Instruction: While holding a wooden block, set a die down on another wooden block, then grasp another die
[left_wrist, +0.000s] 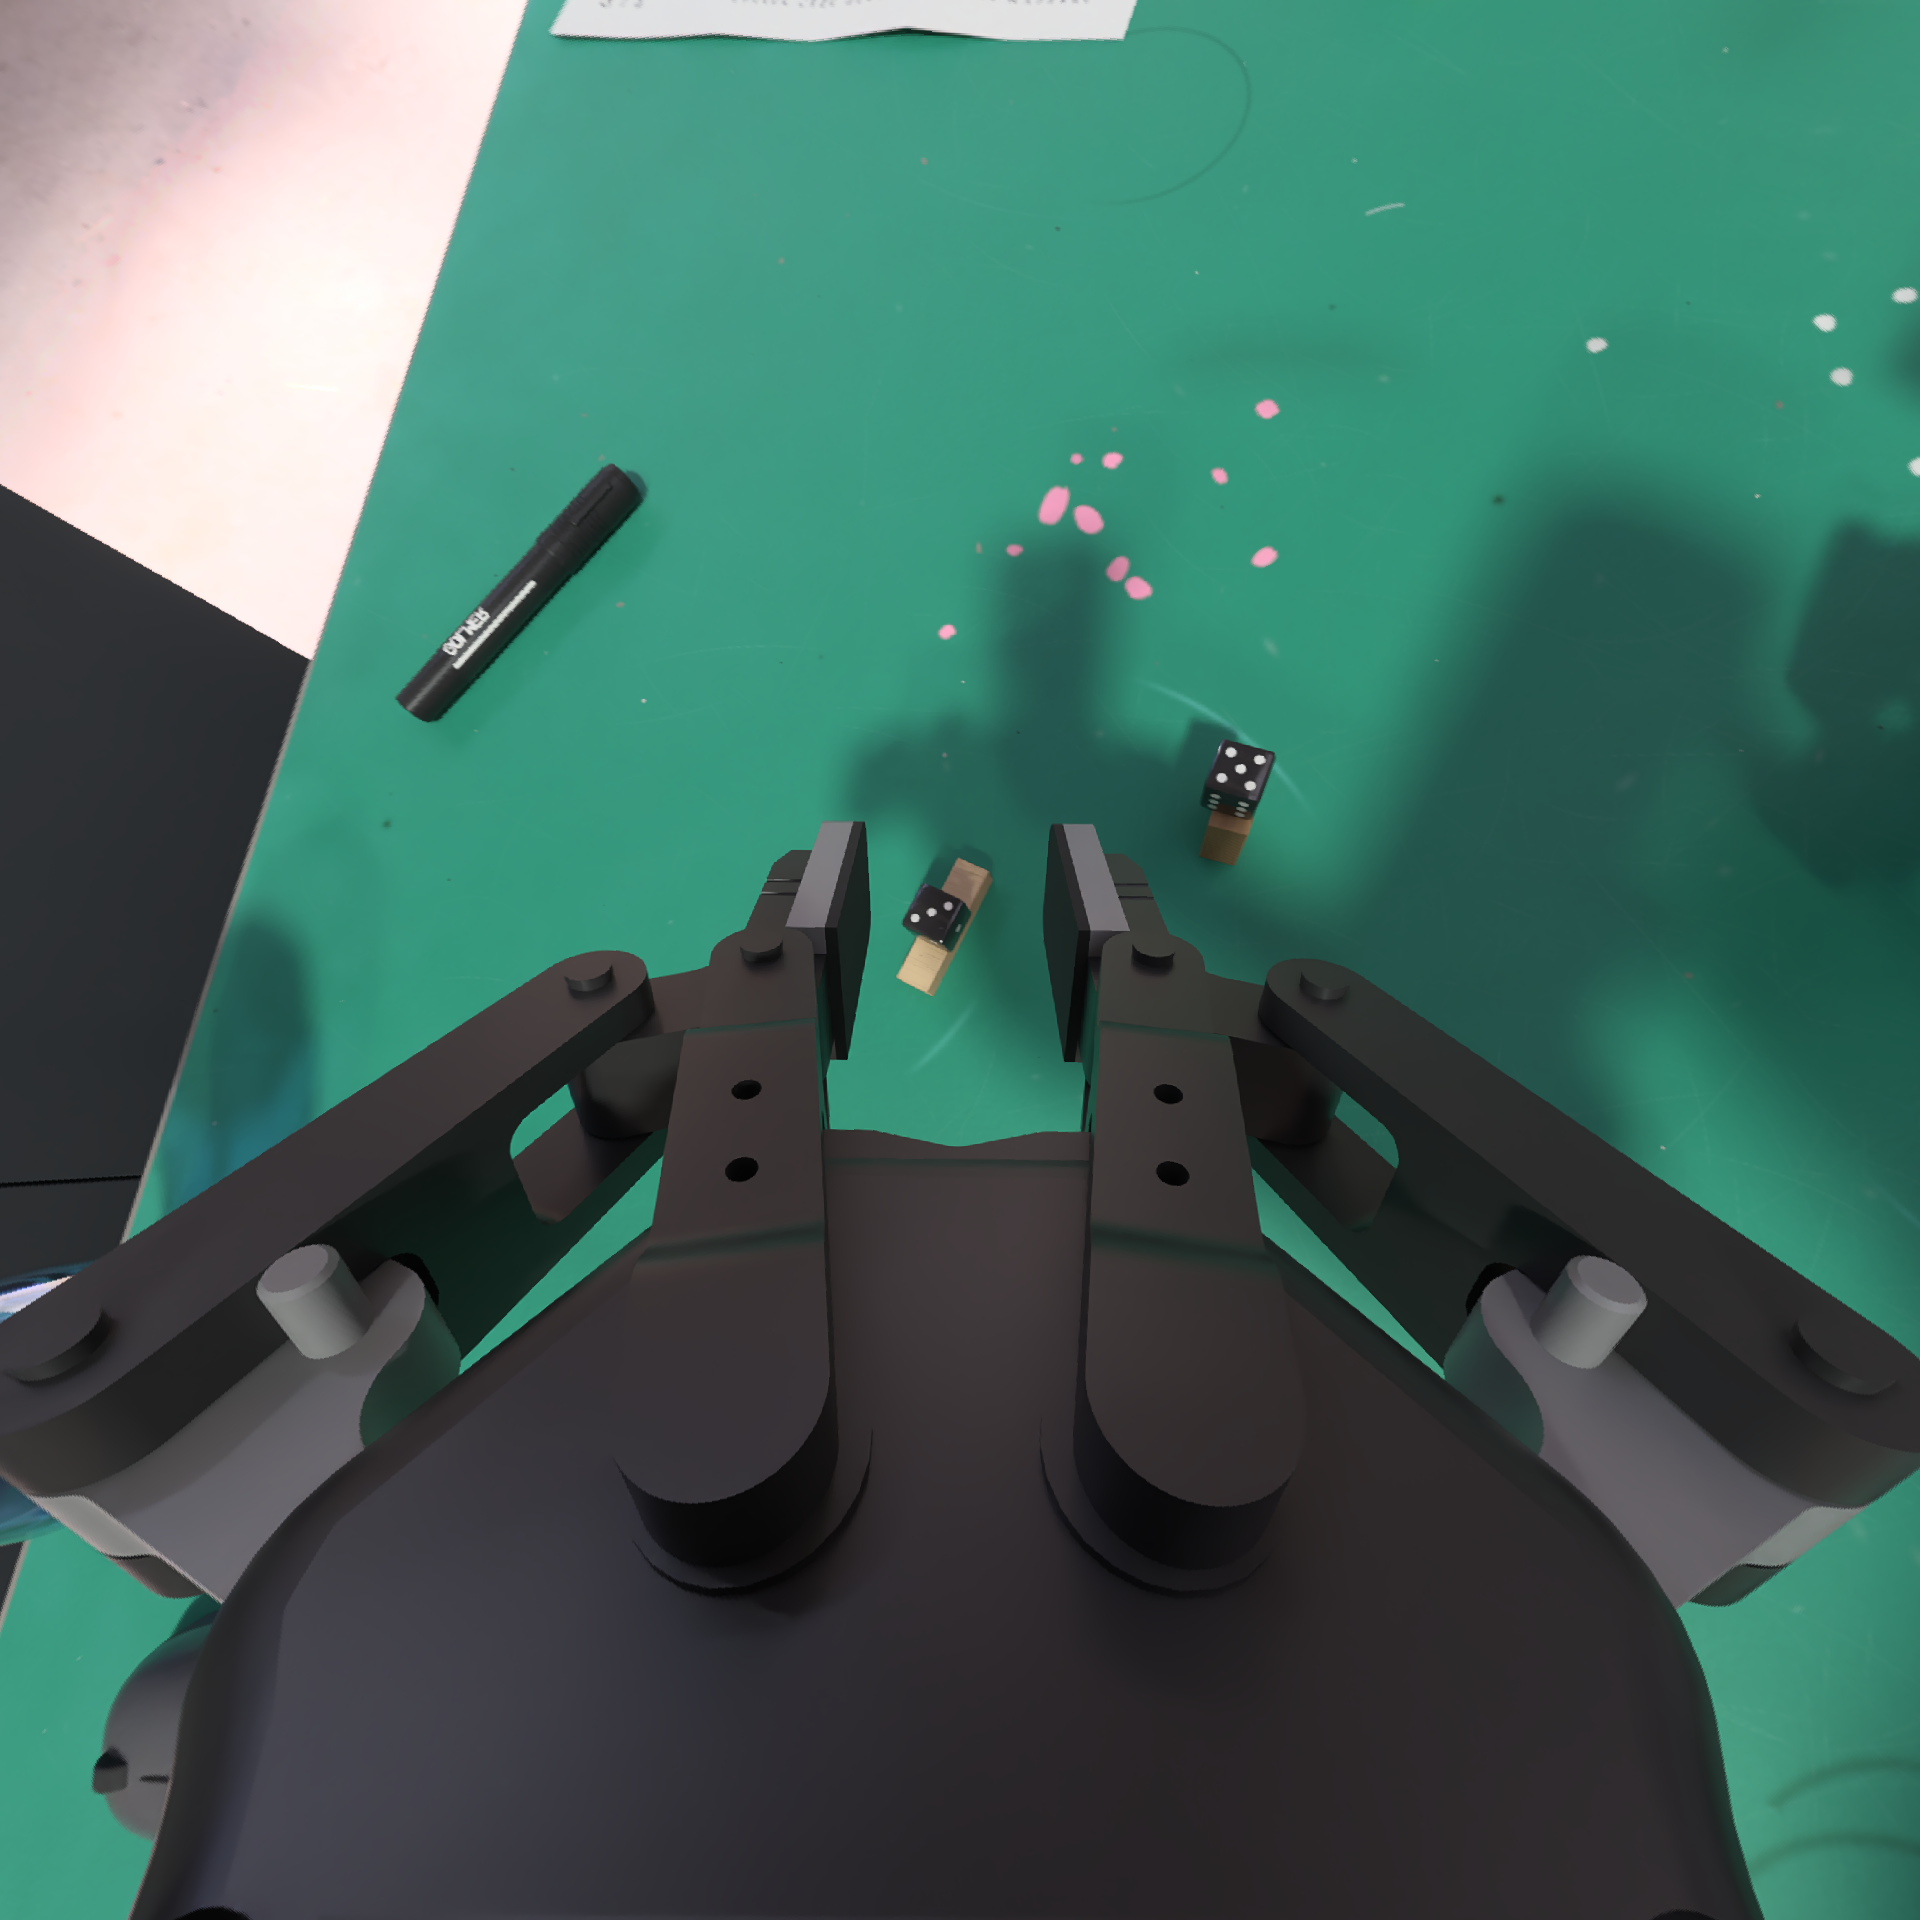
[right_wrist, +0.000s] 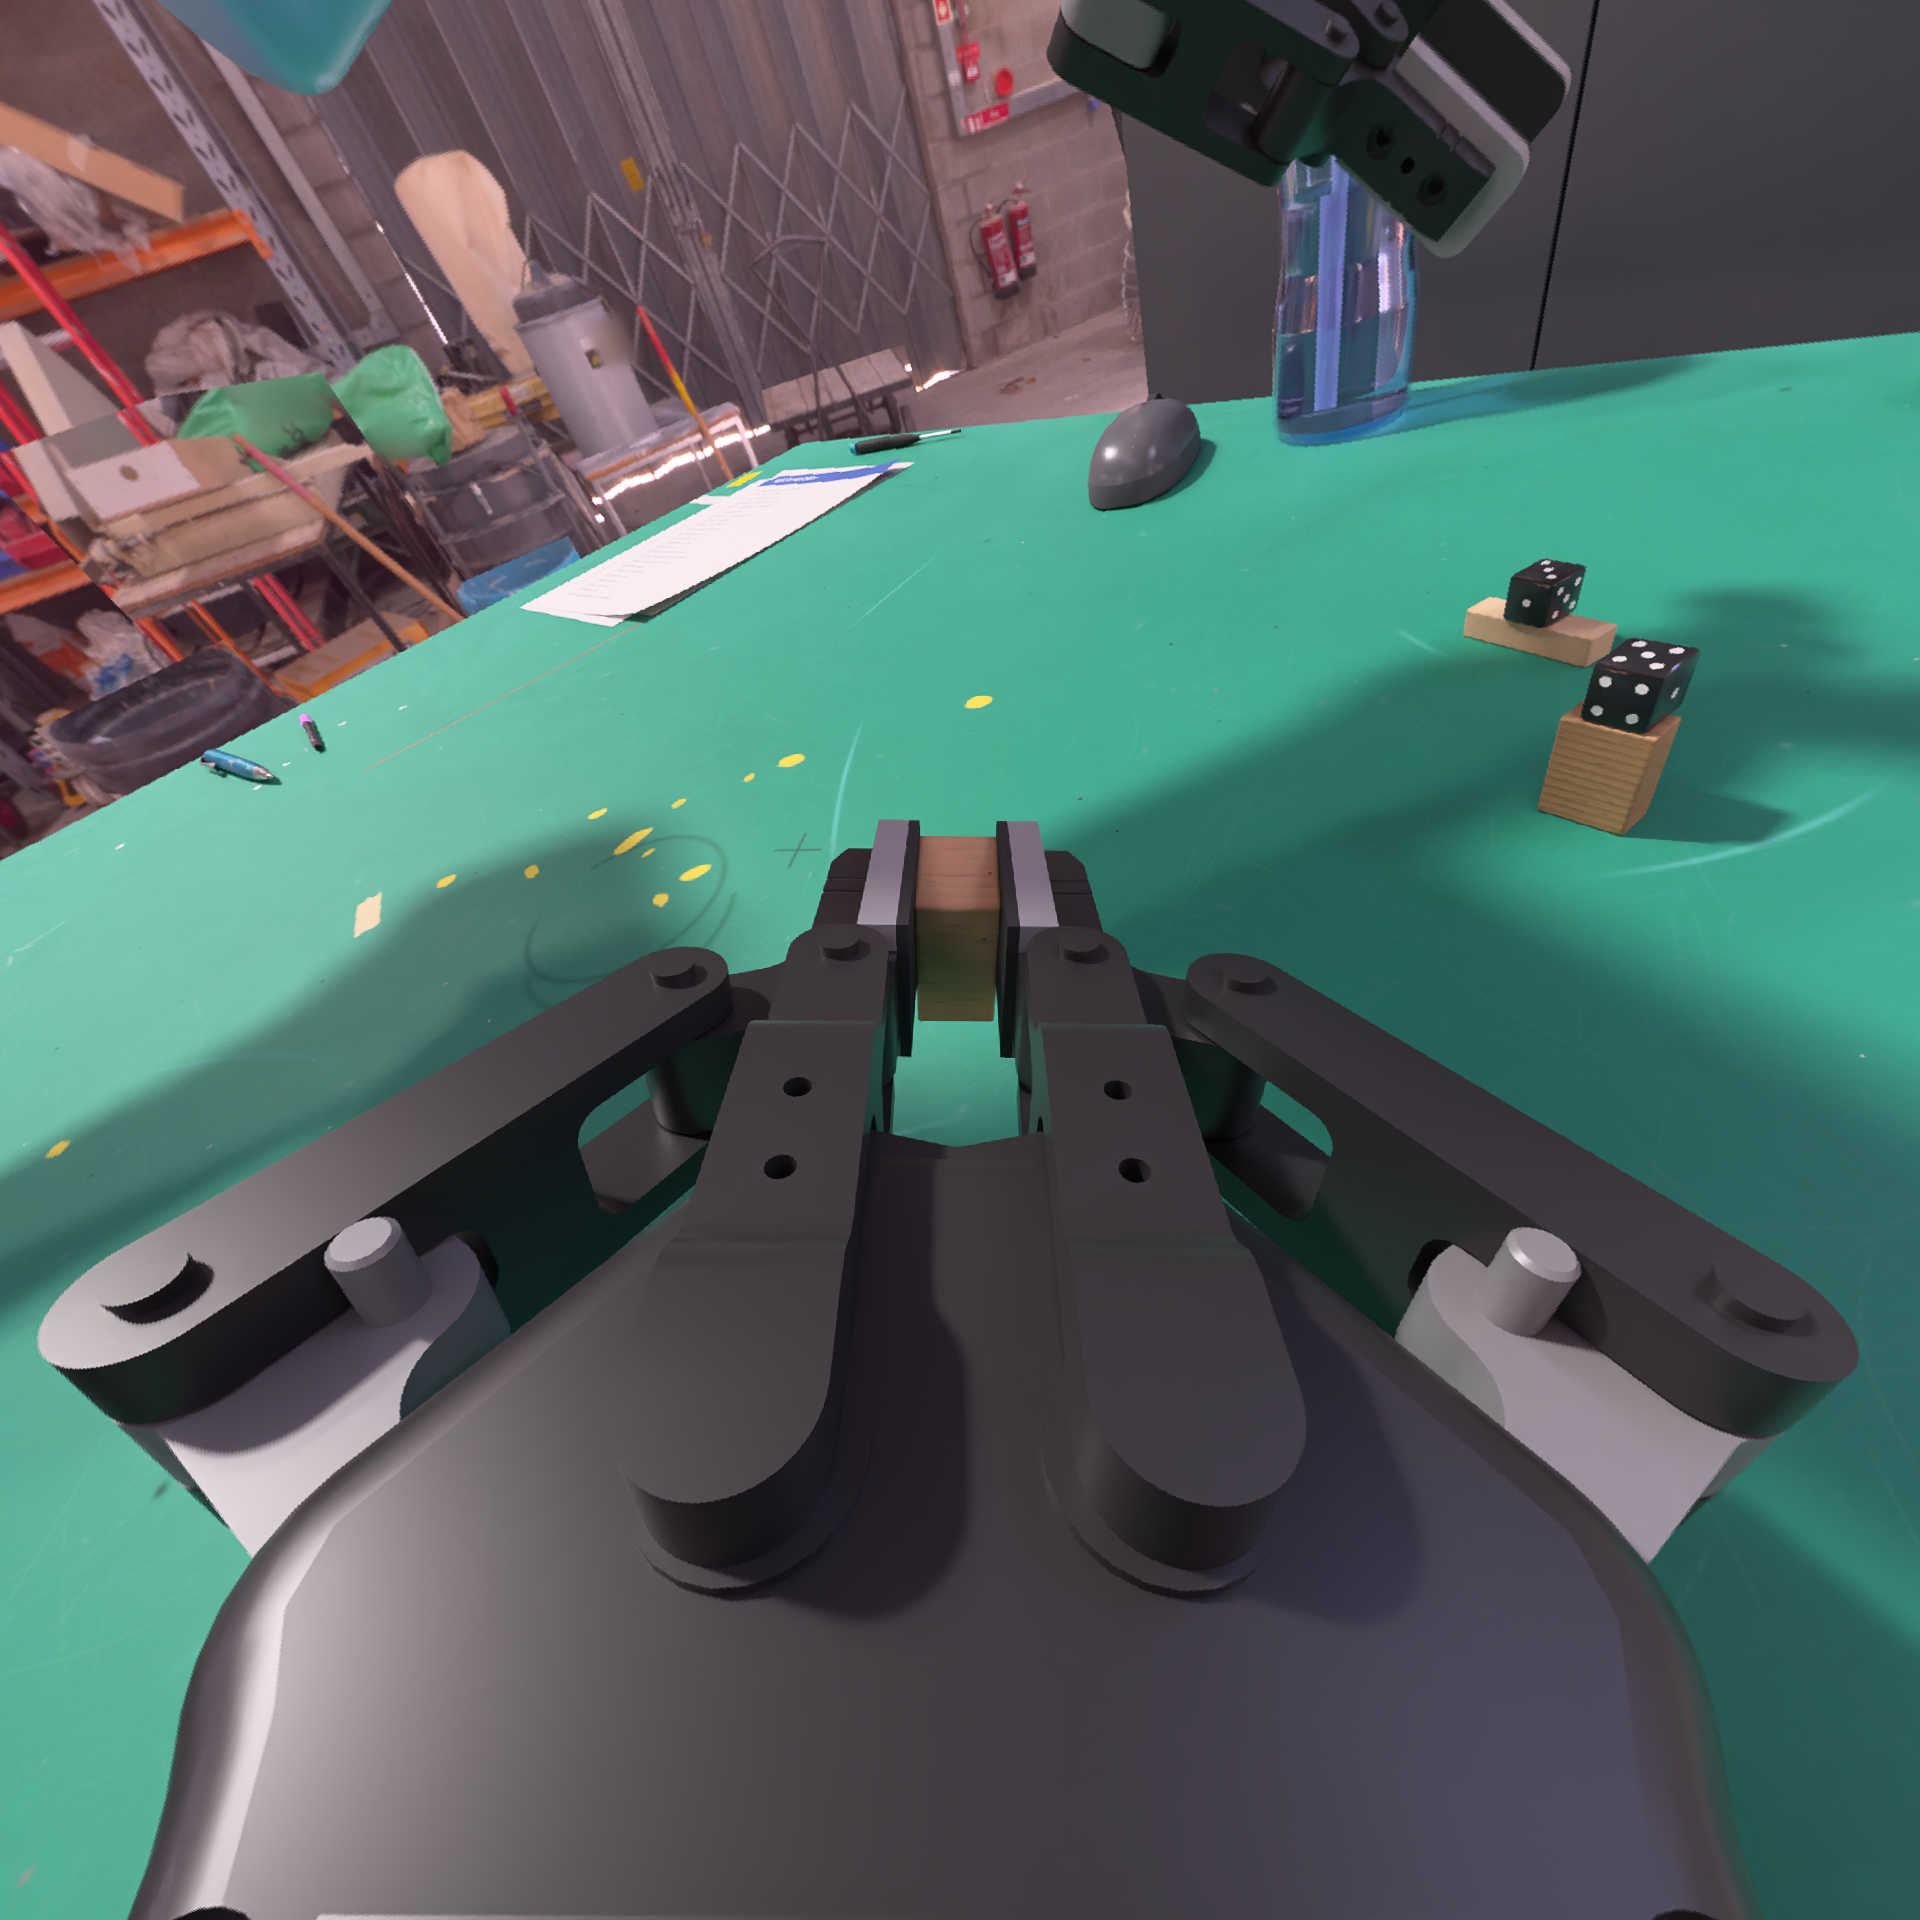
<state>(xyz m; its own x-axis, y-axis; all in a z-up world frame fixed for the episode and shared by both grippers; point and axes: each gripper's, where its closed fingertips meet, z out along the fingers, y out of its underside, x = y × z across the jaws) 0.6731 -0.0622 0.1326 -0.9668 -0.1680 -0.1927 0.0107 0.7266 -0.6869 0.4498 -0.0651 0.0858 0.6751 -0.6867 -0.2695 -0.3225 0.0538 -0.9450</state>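
Note:
My right gripper (right_wrist: 957, 844) is shut on a wooden block (right_wrist: 956, 935), held above the green table (right_wrist: 1143, 644). My left gripper (left_wrist: 957, 847) is open and empty, high above a flat pale wooden block (left_wrist: 956, 925) with a black die (left_wrist: 935, 914) resting on it. To its right an upright wooden block (left_wrist: 1226, 837) carries a second black die (left_wrist: 1236, 777). In the right wrist view the flat block (right_wrist: 1538, 632) with its die (right_wrist: 1546, 592) lies behind the upright block (right_wrist: 1605, 774) with its die (right_wrist: 1640, 683). The left gripper body (right_wrist: 1320, 83) shows at the top.
A black marker (left_wrist: 520, 594) lies at the table's left. A sheet of paper (right_wrist: 717, 535), a grey mouse (right_wrist: 1143, 452), a blue bottle (right_wrist: 1340, 312), and two pens (right_wrist: 239, 767) sit on the table. Pink paint spots (left_wrist: 1091, 520) mark the surface.

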